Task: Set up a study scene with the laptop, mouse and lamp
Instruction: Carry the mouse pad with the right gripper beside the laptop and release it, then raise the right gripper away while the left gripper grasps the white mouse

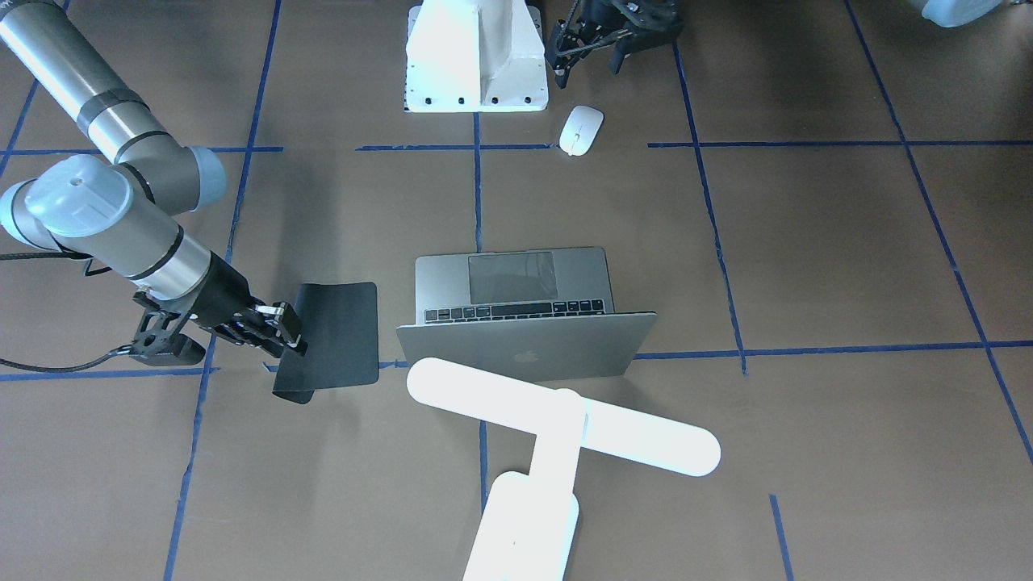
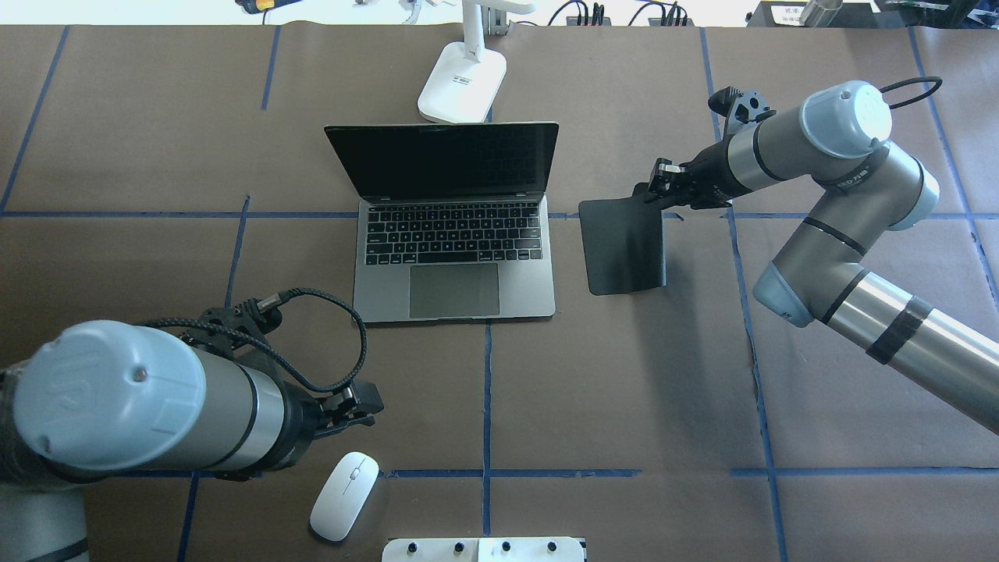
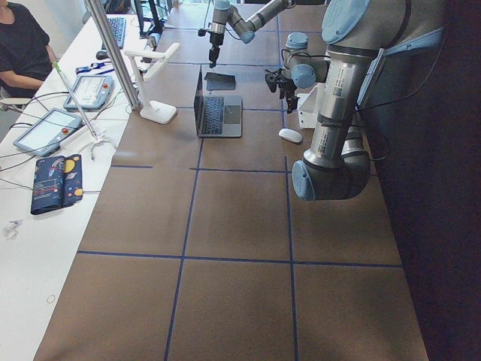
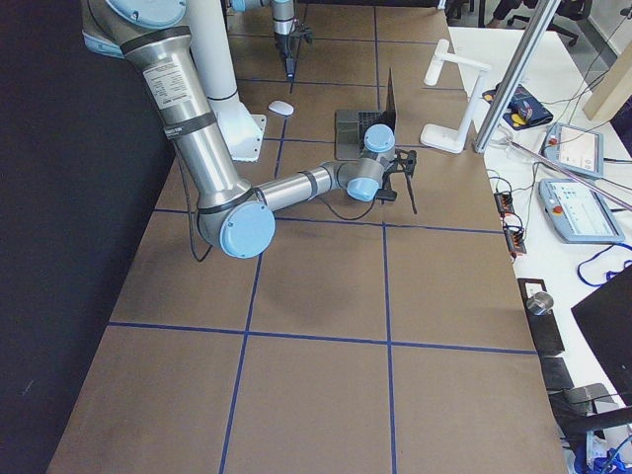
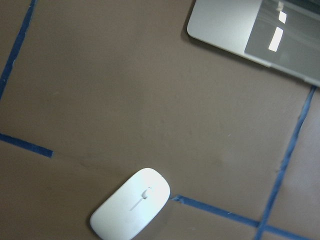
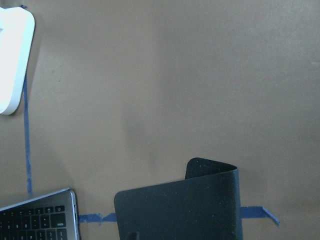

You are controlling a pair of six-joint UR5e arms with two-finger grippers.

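Front-facing view: the laptop (image 1: 524,339) stands open mid-tabletop (image 1: 807,242), the lamp (image 1: 557,420) just behind its lid; the mouse (image 1: 581,129) lies near the left hand (image 1: 589,64), whose fingers hang apart; the right hand (image 1: 286,335) is opening above a black mat (image 1: 339,331) beside the laptop. Overhead view: the mat's edge is folded under.
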